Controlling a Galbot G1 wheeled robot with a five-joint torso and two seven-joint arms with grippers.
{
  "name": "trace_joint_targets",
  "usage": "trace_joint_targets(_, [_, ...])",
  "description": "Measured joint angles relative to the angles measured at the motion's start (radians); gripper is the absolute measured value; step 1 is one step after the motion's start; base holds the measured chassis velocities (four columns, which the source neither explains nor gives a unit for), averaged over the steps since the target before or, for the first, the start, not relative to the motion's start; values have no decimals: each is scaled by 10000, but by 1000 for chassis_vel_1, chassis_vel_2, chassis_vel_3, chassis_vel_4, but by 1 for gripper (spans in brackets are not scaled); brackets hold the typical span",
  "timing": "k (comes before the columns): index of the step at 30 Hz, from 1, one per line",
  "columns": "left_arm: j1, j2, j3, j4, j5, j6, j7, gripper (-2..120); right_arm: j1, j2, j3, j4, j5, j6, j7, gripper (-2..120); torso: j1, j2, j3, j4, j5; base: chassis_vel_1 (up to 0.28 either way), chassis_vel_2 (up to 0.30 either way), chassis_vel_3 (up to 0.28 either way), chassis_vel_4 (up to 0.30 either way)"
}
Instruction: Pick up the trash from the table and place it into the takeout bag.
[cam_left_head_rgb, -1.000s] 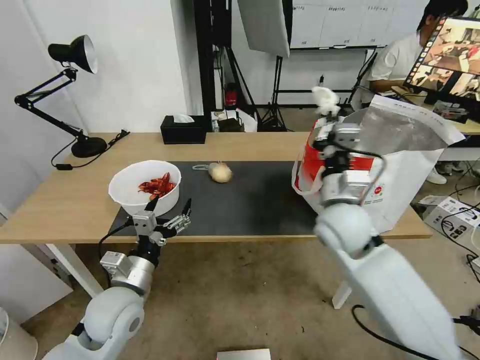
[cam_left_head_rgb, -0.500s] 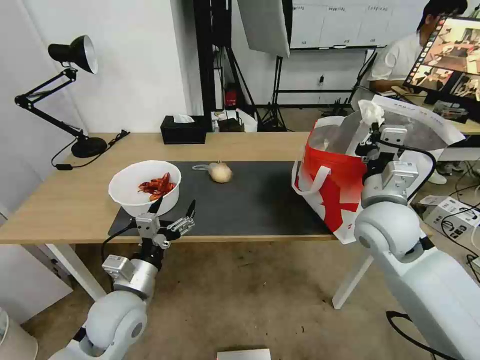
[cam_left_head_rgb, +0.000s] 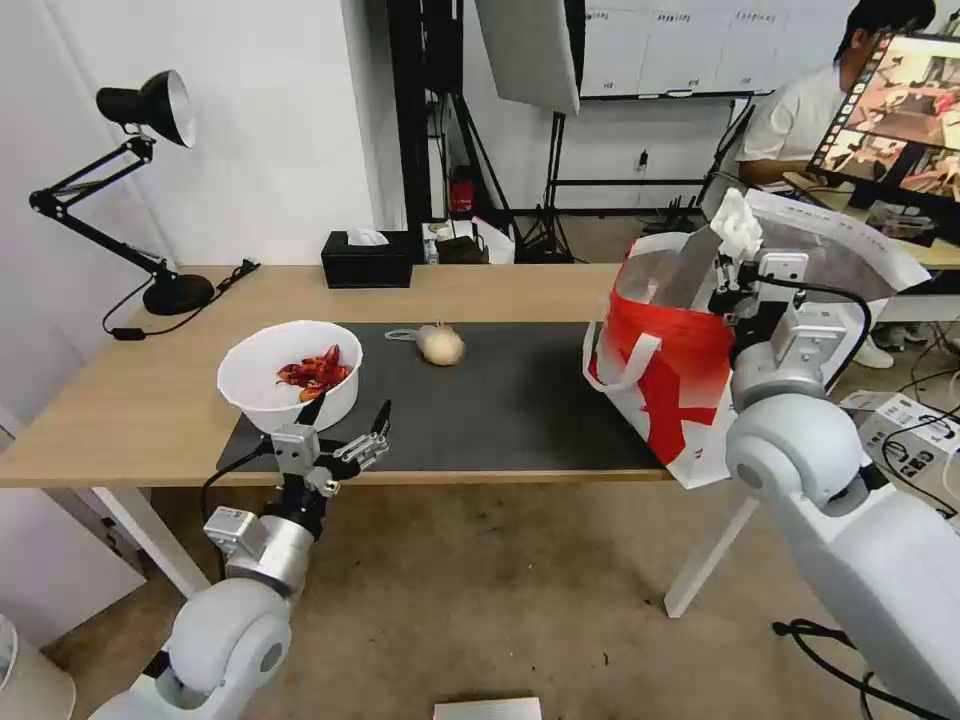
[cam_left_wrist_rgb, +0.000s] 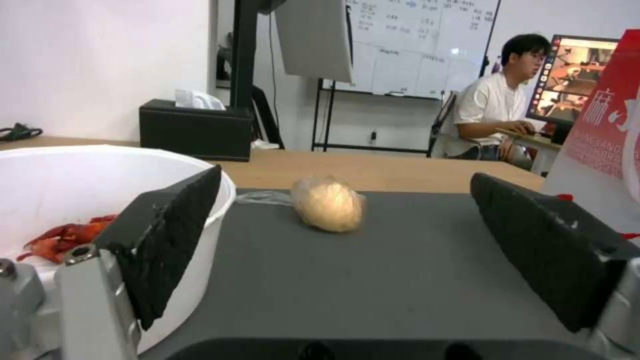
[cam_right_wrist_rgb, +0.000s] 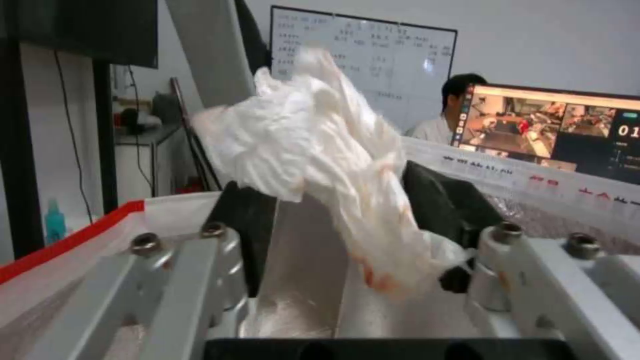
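Right gripper releases crumpled tissue above takeout bag mouth; left gripper wide, idle beside bowl.

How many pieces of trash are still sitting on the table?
2: the white bowl of red shells on the mat's left end, and the beige lump in plastic mid-mat. The crumpled tissue is off the table, in the right gripper over the bag.

The takeout bag is partly blocked by the right arm; its printed lettering is too small to be read, and its interior is partly visible.
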Motion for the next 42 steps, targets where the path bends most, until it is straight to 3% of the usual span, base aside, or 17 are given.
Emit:
trace_joint_targets(13, [-116,207,-20,-24,-145,3,-4,100,209,-91,-35,18,423,-6,-169,98,-1,0,0,0,0,0,0,0,0])
trace_joint_targets(19, [-184,330,-77,-59,-239,10,-8,100,378,-33,-39,154,907,1189,-1068,100,0,0,0,1,0,0,0,0,0])
trace_joint_targets(24, [-229,341,-80,-46,-251,12,-11,100,559,-102,-127,298,1144,2492,-2435,100,0,0,0,1,0,0,0,0,0])
trace_joint_targets(29, [-270,305,-70,21,-251,13,-12,100,374,-279,-202,650,1530,2740,-3509,100,-1,0,0,1,-2,0,0,0,0])
trace_joint_targets(35, [-209,77,-50,109,-201,1,-16,100,-791,-750,-366,1218,1728,2820,-5652,100,0,0,0,1,-1,0,0,0,0])
trace_joint_targets(42, [-134,-58,-178,248,-45,-112,39,100,-2950,-914,17,1723,682,2829,-6381,100,-1,1,-1,-2,2,0,0,0,0])
